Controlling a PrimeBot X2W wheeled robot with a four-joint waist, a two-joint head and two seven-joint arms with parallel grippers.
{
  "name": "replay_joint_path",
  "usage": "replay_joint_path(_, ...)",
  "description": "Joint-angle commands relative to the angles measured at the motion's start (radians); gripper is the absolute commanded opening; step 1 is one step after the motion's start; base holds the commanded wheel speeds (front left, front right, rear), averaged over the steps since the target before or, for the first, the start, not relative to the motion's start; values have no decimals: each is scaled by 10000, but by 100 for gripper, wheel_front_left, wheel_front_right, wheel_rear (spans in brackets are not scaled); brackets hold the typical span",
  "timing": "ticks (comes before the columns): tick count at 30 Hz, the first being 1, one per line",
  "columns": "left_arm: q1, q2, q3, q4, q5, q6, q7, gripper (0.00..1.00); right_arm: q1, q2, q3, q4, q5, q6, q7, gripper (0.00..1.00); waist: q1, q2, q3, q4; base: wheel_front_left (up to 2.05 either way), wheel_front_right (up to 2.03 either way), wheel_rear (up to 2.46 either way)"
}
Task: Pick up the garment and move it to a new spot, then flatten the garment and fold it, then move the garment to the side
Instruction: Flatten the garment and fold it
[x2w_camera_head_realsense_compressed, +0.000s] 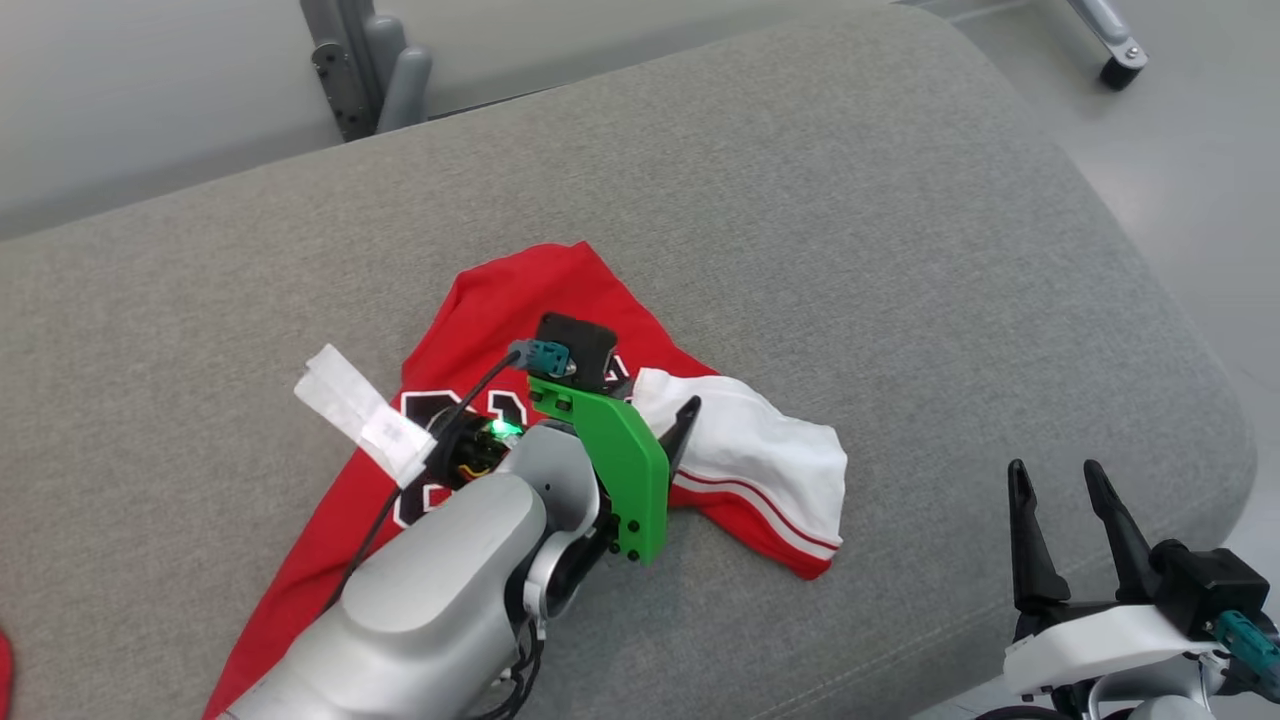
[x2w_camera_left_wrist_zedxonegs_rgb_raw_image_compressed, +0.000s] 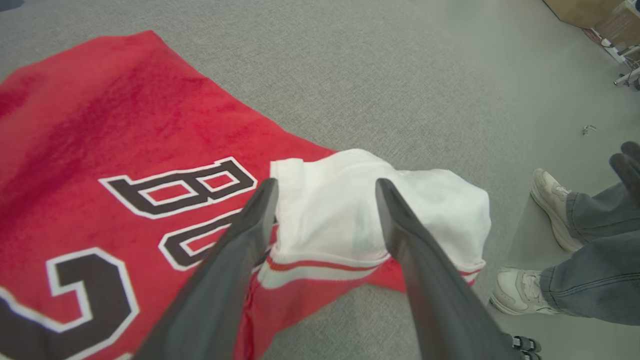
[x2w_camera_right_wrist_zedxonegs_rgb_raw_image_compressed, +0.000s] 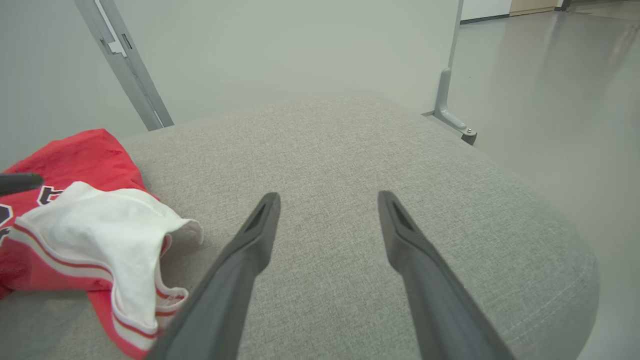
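A red jersey (x2w_camera_head_realsense_compressed: 520, 300) with black-and-white lettering lies on the grey cushion (x2w_camera_head_realsense_compressed: 850, 230), its white, red-striped sleeve (x2w_camera_head_realsense_compressed: 760, 450) bunched at the right. My left gripper (x2w_camera_left_wrist_zedxonegs_rgb_raw_image_compressed: 325, 187) hovers open just over that white sleeve (x2w_camera_left_wrist_zedxonegs_rgb_raw_image_compressed: 340, 210), one finger on each side of the fold, nothing clamped. In the head view the left gripper (x2w_camera_head_realsense_compressed: 665, 420) is partly hidden behind its green bracket. My right gripper (x2w_camera_head_realsense_compressed: 1055, 475) stands open near the cushion's front right edge, well clear of the jersey (x2w_camera_right_wrist_zedxonegs_rgb_raw_image_compressed: 75, 160); its fingers (x2w_camera_right_wrist_zedxonegs_rgb_raw_image_compressed: 260, 225) point over bare fabric.
A person's shoes and jeans legs (x2w_camera_left_wrist_zedxonegs_rgb_raw_image_compressed: 575, 240) stand on the floor beside the cushion's right edge. A grey metal frame leg (x2w_camera_head_realsense_compressed: 370, 70) rises behind the cushion, and a caster (x2w_camera_head_realsense_compressed: 1120, 65) sits at the far right. Bare cushion stretches right of and beyond the jersey.
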Motion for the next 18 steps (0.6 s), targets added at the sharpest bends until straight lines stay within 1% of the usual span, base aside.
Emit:
replay_joint_path(1, -181, -69, 30, 487, 6, -80, -26, 100, 52, -9, -28, 13, 90, 1, -37, 100, 0, 120, 39, -471, 0, 0, 0)
replay_joint_path(3, -302, -203, 48, 956, -57, -212, -101, 100, 119, -8, -62, 3, 129, 1, -35, 100, 0, 120, 13, -563, 0, 0, 0)
replay_joint_path(4, -302, -203, 48, 956, -57, -212, -101, 100, 119, -8, -62, 3, 129, 1, -35, 100, 0, 120, 13, -563, 0, 0, 0)
replay_joint_path(5, -351, -314, 100, 1344, -160, -360, -116, 100, 167, -7, -72, -5, 132, 1, -37, 100, 0, 120, -6, -600, 0, 0, 0)
replay_joint_path(6, -351, -314, 100, 1344, -160, -360, -116, 100, 167, -7, -72, -5, 132, 1, -37, 100, 0, 120, -6, -600, 0, 0, 0)
replay_joint_path(10, -476, -561, 88, 1980, -310, -768, -201, 100, 104, -6, -45, -10, 209, 1, -37, 100, 0, 120, 10, -581, 0, 0, 0)
replay_joint_path(15, -699, -666, 289, 2623, -301, -760, -618, 100, -37, -7, 34, -25, 206, 1, -35, 100, 0, 120, 32, -540, 0, 0, 0)
replay_joint_path(18, -802, -679, 358, 3003, -377, -876, -613, 100, -52, -7, 31, -48, 133, 1, -37, 100, 0, 120, 34, -507, 0, 0, 0)
